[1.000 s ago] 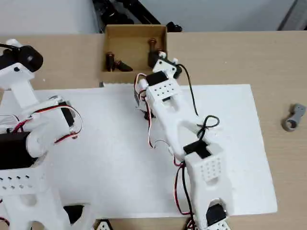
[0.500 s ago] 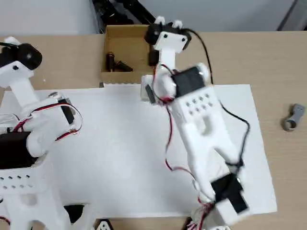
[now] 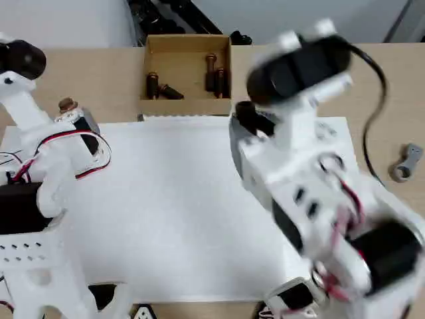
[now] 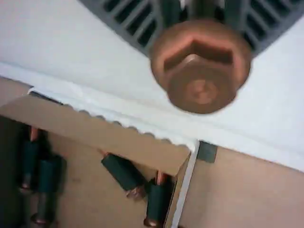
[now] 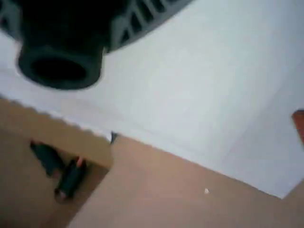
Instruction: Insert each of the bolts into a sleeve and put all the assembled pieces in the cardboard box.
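Gripping a bolt (image 4: 199,66), the left fingers (image 4: 135,19) sit near the tabletop's (image 3: 372,80) left edge; the right fingers (image 5: 137,19) hold a sleeve (image 5: 61,61) well apart, just before the cardboard box (image 3: 186,105).

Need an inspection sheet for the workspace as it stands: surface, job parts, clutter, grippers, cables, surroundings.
Surface: wooden table with a white sheet over its middle.
Job's things: cardboard box at the sheet's far edge, with four sleeved bolts inside; one bolt and one sleeve are held off the table.
Clutter: grey part on the bare table beside the sheet.
Grippers: left gripper shut on the bolt; right gripper shut on the sleeve, over the sheet near the box.
Cables: loose wires on the left arm; black cable arcs off the right arm.
Surroundings: dark equipment behind the table.
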You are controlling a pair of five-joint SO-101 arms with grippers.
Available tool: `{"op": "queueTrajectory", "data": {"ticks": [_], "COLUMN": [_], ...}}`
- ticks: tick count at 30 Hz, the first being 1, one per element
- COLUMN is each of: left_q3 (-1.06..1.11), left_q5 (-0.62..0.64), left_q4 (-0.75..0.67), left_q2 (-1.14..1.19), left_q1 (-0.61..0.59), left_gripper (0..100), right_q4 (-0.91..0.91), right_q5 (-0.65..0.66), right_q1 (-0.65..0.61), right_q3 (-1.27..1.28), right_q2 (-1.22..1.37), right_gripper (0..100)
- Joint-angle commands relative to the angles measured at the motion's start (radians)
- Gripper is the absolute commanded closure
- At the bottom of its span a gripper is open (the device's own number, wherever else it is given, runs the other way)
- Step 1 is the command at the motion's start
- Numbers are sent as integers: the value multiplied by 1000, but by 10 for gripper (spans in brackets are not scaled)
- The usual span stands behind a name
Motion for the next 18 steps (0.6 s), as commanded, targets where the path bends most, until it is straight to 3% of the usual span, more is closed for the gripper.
{"op": "queueTrajectory", "data": {"ticks": [1, 8, 13, 18], "left_q3": [-4, -4, -4, -2], "left_q5": [-11, -12, -55, -129], "left_q4": [-60, -66, -68, -132], "left_q2": [-21, -21, -12, -14], "left_q1": [15, 173, 256, 265], "left_gripper": [995, 995, 995, 995], "right_q4": [5, -25, -180, -381], "right_q5": [54, 64, 63, 63], "right_q1": [-1, 1, -2, -4], "right_q3": [75, 382, 655, 951], "right_q2": [-125, -407, -621, -820], "right_gripper": [995, 994, 995, 995]}}
